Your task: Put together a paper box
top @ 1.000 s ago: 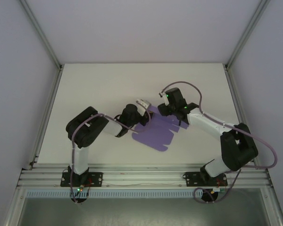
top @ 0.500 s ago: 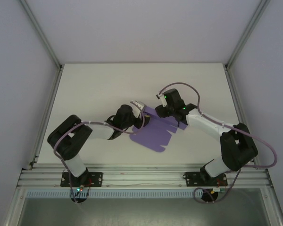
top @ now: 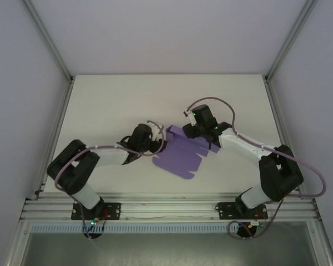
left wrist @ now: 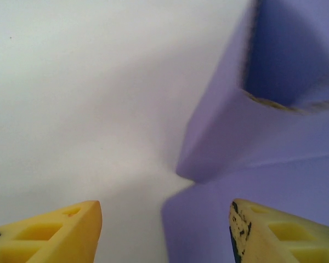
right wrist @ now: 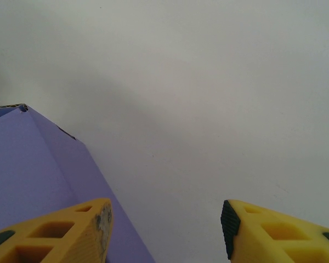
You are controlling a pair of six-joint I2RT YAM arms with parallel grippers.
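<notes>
One paper box [top: 180, 155], violet card, mid-table [top: 111, 105], mostly flat, one flap raised at its far end. Left gripper [left wrist: 165, 216]: jaws apart, empty, facing that flap. Right gripper [right wrist: 164, 216]: jaws apart, empty, at the card's edge. Advice: pin the base panel, then crease along the score.

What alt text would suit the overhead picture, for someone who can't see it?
A purple paper box, a mostly flat sheet with one flap raised, lies on a white table. The left gripper and right gripper reach in from the near edge, flanking that flap.
</notes>
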